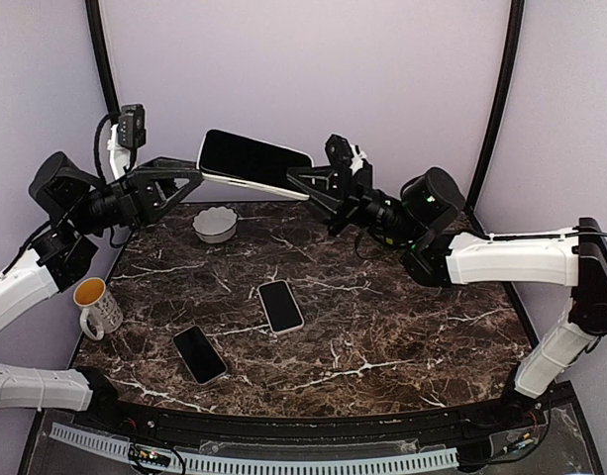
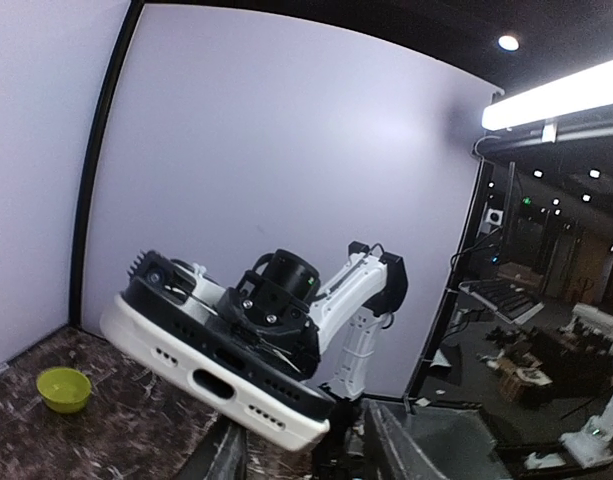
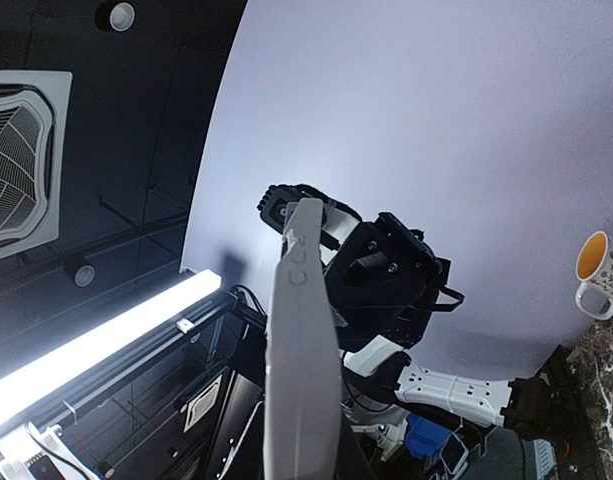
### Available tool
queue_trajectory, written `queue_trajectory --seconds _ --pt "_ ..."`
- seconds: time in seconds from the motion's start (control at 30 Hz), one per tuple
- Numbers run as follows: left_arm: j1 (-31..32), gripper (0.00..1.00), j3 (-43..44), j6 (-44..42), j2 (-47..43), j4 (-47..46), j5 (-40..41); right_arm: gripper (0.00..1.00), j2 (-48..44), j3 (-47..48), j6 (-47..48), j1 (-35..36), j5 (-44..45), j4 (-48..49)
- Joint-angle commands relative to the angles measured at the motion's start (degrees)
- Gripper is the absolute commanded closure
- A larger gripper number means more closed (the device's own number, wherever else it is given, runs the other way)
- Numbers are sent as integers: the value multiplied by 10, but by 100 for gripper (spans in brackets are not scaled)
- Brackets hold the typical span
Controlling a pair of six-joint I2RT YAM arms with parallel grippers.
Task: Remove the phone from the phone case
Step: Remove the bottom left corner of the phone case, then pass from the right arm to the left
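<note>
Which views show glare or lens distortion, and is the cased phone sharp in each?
Top external view: soft, even light, all sharp, no glare on the cased phone. Left wrist view: fisheye bends the wall edges; the light tube glares; phone sharp. Right wrist view: a second tube burns out; the near phone edge looks slightly soft.

The cased phone (image 1: 255,163) hangs high over the far side of the counter (image 1: 412,327), bridged between the left hand (image 1: 192,178) and the right hand (image 1: 295,180), so that span is blocked. Beneath it is open air down to a white bowl (image 1: 215,226). The right arm (image 1: 501,259) crosses above the counter's right half, with open room below it. A white-edged phone (image 1: 280,305) in the middle and a dark phone (image 1: 200,353) near left lie flat. A mug (image 1: 97,307) stands at the left edge.
</note>
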State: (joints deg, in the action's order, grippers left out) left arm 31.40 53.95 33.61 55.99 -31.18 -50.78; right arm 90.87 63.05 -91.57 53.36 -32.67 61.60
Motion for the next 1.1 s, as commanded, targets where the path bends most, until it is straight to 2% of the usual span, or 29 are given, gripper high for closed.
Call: queue_trajectory --seconds 0.0,0.07,0.13,0.3,0.47,0.53,0.7,0.87,1.07 --pt "-2 49 -26 -11 -53 1 4 100 -11 23 58 -9 -27 -23" --pt "-1 40 -39 -29 -78 37 17 100 -25 31 111 -11 -33 -79" --pt "-1 36 -45 -47 -98 87 39 100 -41 36 180 -13 -39 -142" --pt "-1 35 -34 -74 -131 214 75 100 -92 14 324 -29 -18 -245" --pt "-1 35 -31 -90 -166 279 99 100 -124 31 524 -32 61 -438" --pt "-1 35 -29 -89 -169 296 98 100 -129 34 579 -32 72 -475" --pt "-1 34 -36 -70 -155 266 26 100 -144 1 648 -32 29 -440" --pt "-1 35 -46 -29 -108 195 -43 100 -151 -41 648 -32 -43 -335" --pt "-1 36 -63 22 -72 117 -105 100 -143 -61 645 -32 -109 -251"
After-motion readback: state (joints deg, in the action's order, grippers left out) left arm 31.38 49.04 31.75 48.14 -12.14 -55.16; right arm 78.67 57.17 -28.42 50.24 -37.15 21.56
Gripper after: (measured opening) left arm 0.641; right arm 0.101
